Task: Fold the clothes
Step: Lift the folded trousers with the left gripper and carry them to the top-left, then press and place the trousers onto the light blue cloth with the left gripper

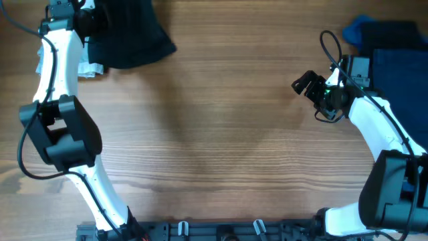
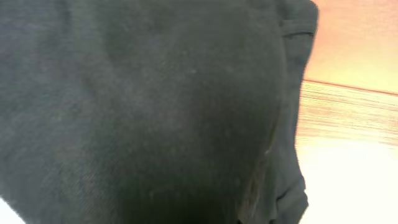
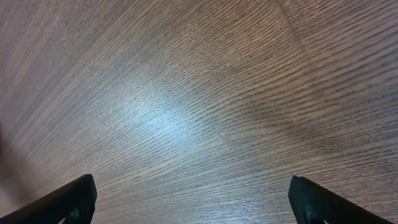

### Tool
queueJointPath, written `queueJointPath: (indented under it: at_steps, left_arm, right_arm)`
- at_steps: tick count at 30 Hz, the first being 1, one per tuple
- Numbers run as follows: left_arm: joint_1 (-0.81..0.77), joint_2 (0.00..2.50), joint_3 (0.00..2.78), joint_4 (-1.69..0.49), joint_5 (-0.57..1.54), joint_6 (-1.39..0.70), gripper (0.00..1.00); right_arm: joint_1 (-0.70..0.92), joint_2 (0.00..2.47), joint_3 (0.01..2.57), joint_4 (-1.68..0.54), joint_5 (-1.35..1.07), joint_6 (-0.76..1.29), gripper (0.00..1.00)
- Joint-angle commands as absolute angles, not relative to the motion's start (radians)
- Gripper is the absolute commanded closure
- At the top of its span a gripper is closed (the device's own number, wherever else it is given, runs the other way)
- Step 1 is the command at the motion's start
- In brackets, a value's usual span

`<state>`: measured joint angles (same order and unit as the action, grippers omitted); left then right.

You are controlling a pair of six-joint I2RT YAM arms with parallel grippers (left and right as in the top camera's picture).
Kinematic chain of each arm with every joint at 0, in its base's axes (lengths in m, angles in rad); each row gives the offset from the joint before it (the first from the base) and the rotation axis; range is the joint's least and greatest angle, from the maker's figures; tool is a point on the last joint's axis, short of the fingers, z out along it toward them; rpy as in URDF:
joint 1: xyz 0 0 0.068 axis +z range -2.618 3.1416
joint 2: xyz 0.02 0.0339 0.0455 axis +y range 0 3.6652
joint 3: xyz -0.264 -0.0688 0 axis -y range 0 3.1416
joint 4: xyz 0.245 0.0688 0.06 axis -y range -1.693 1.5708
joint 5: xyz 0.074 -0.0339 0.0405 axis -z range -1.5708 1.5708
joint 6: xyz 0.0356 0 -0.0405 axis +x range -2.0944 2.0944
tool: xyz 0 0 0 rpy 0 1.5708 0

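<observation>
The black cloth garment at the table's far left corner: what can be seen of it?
The black cloth garment is soft, matte knit, bunched rather than flat, at the far left corner of the wooden table. A stitched hem shows along one edge. The left robot arm reaches over it, but its fingers are hidden, so whether it grips the cloth is unclear.

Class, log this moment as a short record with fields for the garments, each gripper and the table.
black garment: bunched, top left of overhead view
blue clothes: top right, beside the right arm
left gripper: at the black garment, fingers hidden, state unclear
right gripper: fingers wide apart, holding nothing, over wood
table: wooden
</observation>
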<state>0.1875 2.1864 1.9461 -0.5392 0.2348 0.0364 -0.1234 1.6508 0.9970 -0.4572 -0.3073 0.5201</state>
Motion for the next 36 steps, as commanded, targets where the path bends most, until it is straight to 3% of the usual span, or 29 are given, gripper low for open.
queueJointPath:
  at_steps: [1,16,22,36]
  left_arm:
    - [0.234,2.184,1.985,-0.530,0.147,0.067,0.96]
    - [0.321,2.184,1.985,-0.511,0.134,0.079,0.96]
    - [0.323,2.184,1.985,-0.463,-0.042,0.128,0.96]
    - [0.372,2.199,1.984,-0.375,-0.111,0.123,0.90]
  right_arm:
    - [-0.124,1.653,0.991,-0.455,-0.315,0.527,0.00]
    - [-0.124,1.653,0.991,-0.455,-0.315,0.527,0.00]
    - [-0.124,1.653,0.991,-0.455,-0.315,0.527,0.00]
    - [-0.124,1.653,0.991,-0.455,-0.315,0.527,0.00]
